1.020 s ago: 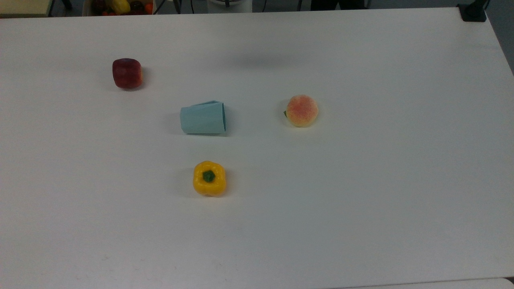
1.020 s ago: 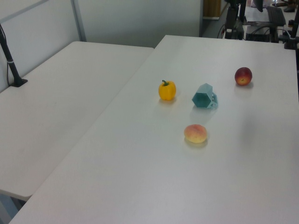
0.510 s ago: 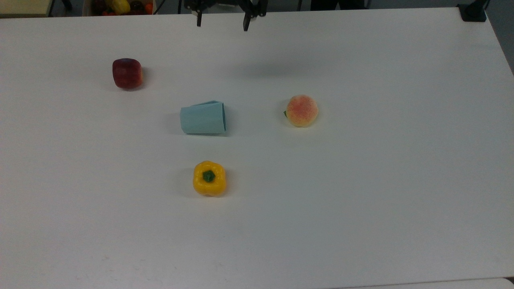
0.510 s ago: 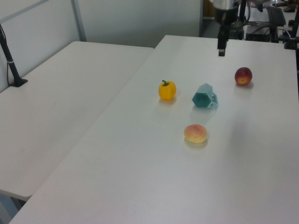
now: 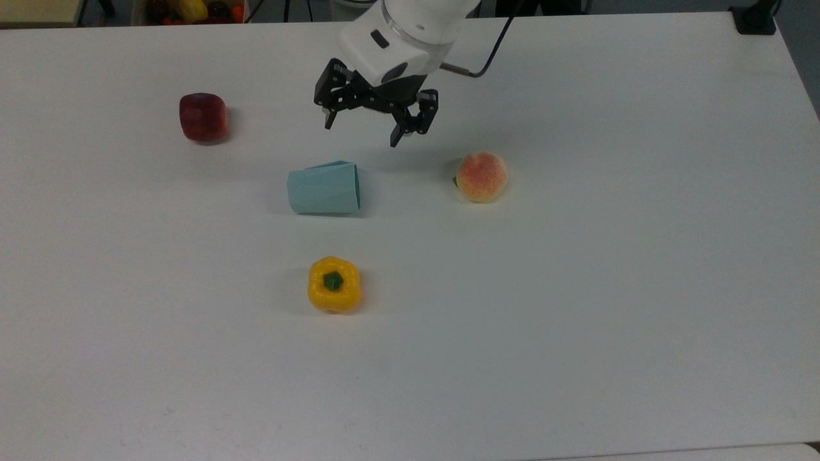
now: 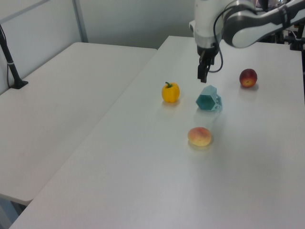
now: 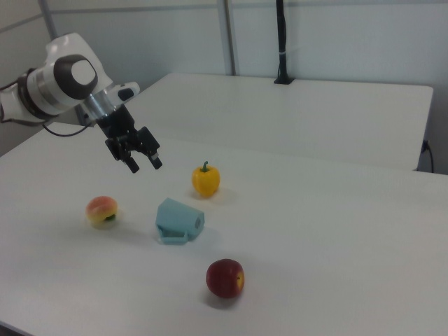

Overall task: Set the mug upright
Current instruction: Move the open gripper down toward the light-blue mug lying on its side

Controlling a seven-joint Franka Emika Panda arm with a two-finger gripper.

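Note:
The pale blue faceted mug (image 5: 323,187) lies on its side on the white table (image 5: 576,288), its mouth toward the top view's right. It shows as a teal shape (image 6: 208,99) in the left view and with its handle against the table (image 7: 178,220) in the right view. My gripper (image 5: 362,131) hangs open above the table, just beyond the mug toward the top view's upper edge, fingers pointing down and holding nothing. The gripper also appears over the mug (image 6: 202,76) in the left view and up-left of it (image 7: 145,164) in the right view.
A yellow bell pepper (image 5: 334,284) stands below the mug in the top view, a peach (image 5: 482,177) to its right, a red apple (image 5: 203,116) to its upper left. A second white table (image 6: 57,109) adjoins on the left view's left. A black post (image 6: 10,62) stands there.
The arm has come into view from the top view's upper edge and lowered toward the mug, fingers still open. The mug and the fruit have not moved.

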